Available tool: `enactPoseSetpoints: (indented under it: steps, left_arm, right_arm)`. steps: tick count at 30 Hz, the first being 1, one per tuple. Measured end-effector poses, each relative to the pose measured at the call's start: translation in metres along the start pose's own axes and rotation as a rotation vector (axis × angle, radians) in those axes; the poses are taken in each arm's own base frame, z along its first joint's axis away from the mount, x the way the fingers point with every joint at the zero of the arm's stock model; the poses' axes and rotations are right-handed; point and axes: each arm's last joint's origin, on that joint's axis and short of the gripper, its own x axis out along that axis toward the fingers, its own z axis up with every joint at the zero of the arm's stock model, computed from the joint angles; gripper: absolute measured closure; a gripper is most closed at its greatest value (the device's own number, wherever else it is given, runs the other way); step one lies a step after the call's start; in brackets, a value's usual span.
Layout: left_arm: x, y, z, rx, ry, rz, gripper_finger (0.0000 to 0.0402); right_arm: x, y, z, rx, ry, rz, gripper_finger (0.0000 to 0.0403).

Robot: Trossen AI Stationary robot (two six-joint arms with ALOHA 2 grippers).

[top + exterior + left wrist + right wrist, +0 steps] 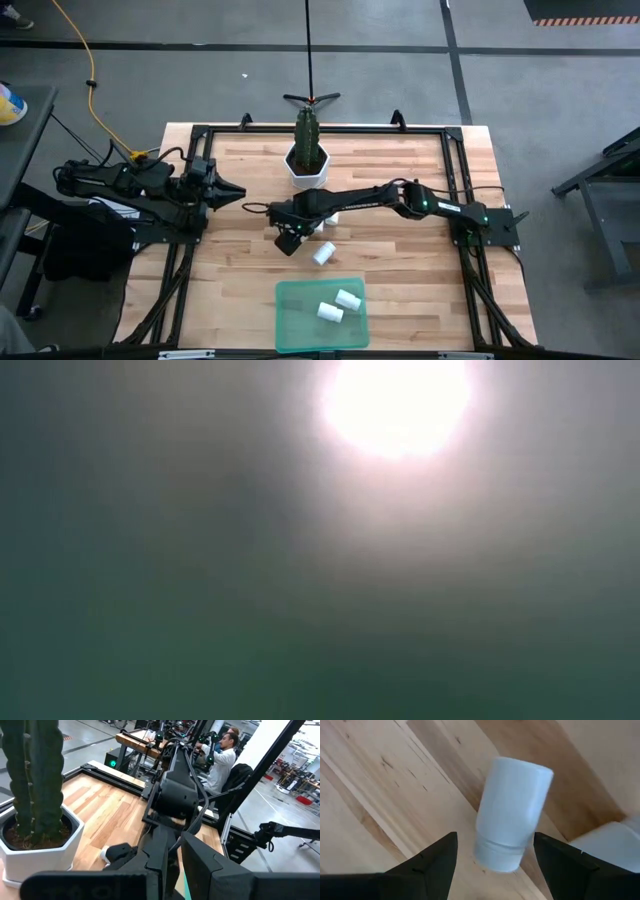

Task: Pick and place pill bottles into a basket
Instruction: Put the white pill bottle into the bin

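Note:
My right gripper [285,240] reaches in from the table's right side to left of centre and points down, open. In the right wrist view its fingers [495,835] stand on either side of a white pill bottle [512,812] that lies on its side on the wood; I see no touch. Another bottle [322,253] lies on the table near the green tray [300,330]. Two bottles [347,299] [330,313] lie inside the tray. One more bottle [331,218] shows partly under the right arm. My left gripper [235,193] waits shut at the left.
A white hexagonal pot [308,168] with a cactus [306,135] stands at the far middle, just beyond the right arm; it also shows in the left wrist view [40,845]. The low view shows only glare. A person sits in the room beyond the table [222,757].

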Motion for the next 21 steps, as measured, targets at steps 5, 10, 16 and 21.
enactPoseSetpoints:
  steps: [5, 10, 16, 21]
  left_arm:
    - [0.000, 0.000, 0.000, -0.003, 0.000, 0.001, 0.0312]
    - [0.000, 0.000, 0.000, -0.018, -0.001, 0.006, 0.0312]
    - [0.003, 0.000, -0.001, -0.021, 0.001, 0.026, 0.0312]
    - [0.007, -0.001, -0.002, -0.025, 0.012, 0.034, 0.0312]
  right_arm:
    - [0.013, 0.001, -0.004, -0.016, 0.037, 0.000, 0.0150]
    - [0.021, 0.001, -0.003, -0.019, 0.036, 0.004, 0.0151]
    - [0.022, 0.002, -0.002, -0.043, 0.021, 0.012, 0.0178]
    - [0.023, 0.002, -0.001, -0.074, 0.026, 0.033, 0.0242]
